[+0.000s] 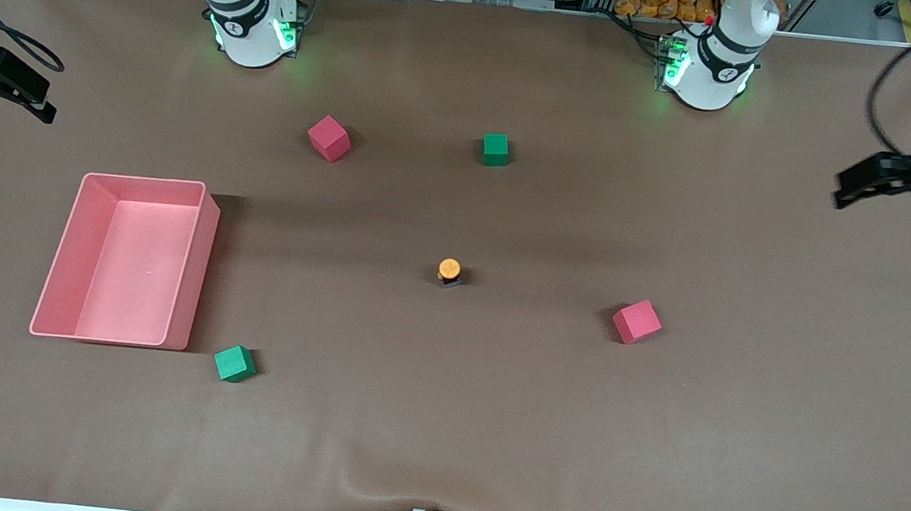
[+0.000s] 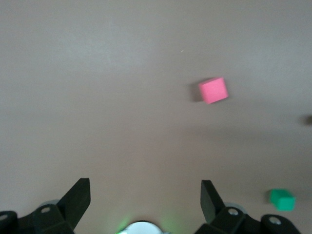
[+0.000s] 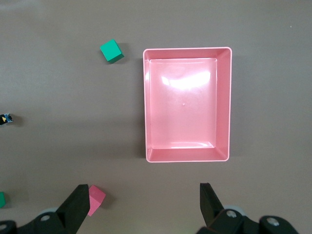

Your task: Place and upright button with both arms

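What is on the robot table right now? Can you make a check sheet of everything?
Surface: brown table cover, with a wrinkle at the edge nearest the front camera.
Job's things: button near the table's middle, orange cap facing up, nothing touching it.
Clutter: pink tray, nothing in it, toward the right arm's end; green cube beside the tray's nearest corner; pink cube and green cube near the bases; pink cube toward the left arm's end.
Grippers: left gripper open, up at the left arm's end; right gripper open, up at the right arm's end; both hold nothing.
Cables: black cables by each gripper.
Surroundings: metal frame and equipment past the bases.
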Tool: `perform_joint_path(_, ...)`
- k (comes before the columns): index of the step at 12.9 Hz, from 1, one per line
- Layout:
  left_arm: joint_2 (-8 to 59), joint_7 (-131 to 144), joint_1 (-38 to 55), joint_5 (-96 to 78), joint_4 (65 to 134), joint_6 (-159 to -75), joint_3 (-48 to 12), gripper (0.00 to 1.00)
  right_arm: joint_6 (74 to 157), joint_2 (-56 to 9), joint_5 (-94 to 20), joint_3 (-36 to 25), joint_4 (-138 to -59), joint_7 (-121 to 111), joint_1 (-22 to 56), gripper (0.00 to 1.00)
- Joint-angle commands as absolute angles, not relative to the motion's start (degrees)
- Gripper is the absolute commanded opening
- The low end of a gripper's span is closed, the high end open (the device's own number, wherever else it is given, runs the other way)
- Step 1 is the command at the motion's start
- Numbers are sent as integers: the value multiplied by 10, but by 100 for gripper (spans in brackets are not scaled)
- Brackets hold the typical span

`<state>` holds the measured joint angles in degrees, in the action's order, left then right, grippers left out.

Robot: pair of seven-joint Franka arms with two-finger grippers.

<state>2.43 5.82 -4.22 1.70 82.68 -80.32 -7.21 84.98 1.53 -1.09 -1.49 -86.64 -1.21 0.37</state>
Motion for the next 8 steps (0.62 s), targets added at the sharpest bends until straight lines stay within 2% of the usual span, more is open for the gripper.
perform_joint_path(1,-3,-11,-90,4,870,-805,-82,100,845,15,-21,-11,-861,-8,-4,100)
perform_joint_path(3,-46,-20,-113,4,939,-850,-83,100,846,15,-21,-11,-861,-8,-4,100)
perform_joint_path(8,-62,15,-108,4,924,-830,-110,100,846,15,-21,-11,-861,-8,-4,100)
